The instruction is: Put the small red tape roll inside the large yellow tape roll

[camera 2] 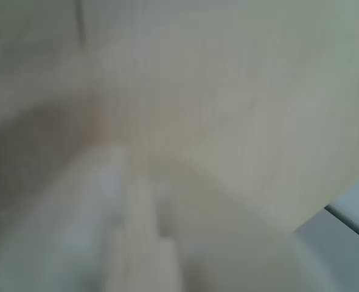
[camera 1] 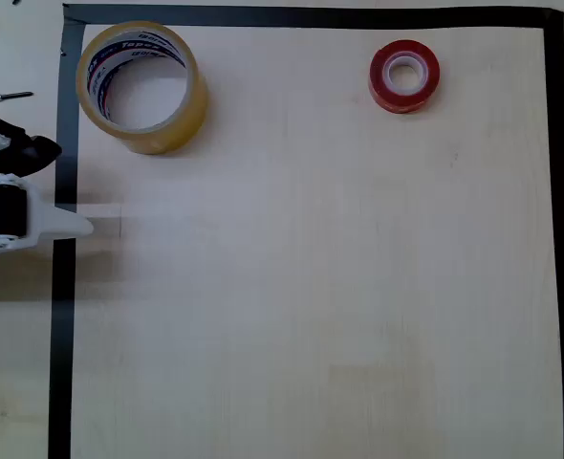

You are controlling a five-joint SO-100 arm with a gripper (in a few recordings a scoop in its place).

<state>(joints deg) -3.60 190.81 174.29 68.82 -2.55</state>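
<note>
gripper (camera 1: 83, 227) parked at left edge on the black border tape, holding nothing, jaw state can't tell (wrist view blurred) | small red tape roll (camera 1: 404, 75) flat, far right | large yellow tape roll (camera 1: 142, 86) far left, hole up, ready to receive | rolls well apart, pick not yet begun

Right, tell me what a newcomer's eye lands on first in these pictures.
The red roll stands out first, lying flat near the top right of the pale table in the overhead view. Next is the yellow roll at the top left, just inside the black tape border. The white gripper pokes in from the left edge, below the yellow roll and apart from both rolls.
</note>
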